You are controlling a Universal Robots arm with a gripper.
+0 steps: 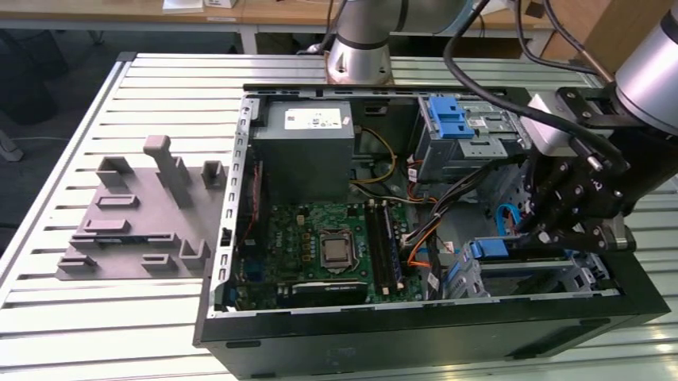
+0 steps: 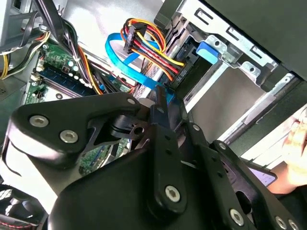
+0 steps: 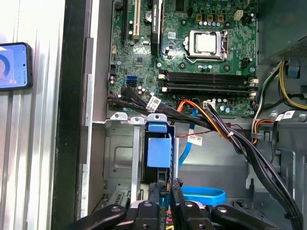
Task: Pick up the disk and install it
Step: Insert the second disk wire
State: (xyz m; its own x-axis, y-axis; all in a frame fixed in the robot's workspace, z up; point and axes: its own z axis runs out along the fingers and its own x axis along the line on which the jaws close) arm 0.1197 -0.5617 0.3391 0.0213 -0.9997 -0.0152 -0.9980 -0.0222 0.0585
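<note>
No legible text anywhere

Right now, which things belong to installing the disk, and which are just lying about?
For the job: disk, gripper, drive cage.
Lying about: phone, grey fixture, power supply.

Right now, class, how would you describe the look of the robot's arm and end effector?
The arm has silver-grey tube segments with black cables running alongside. The end effector is matte black: flat linkage bars joined by silver bolts, with a light grey block where it mounts.
</note>
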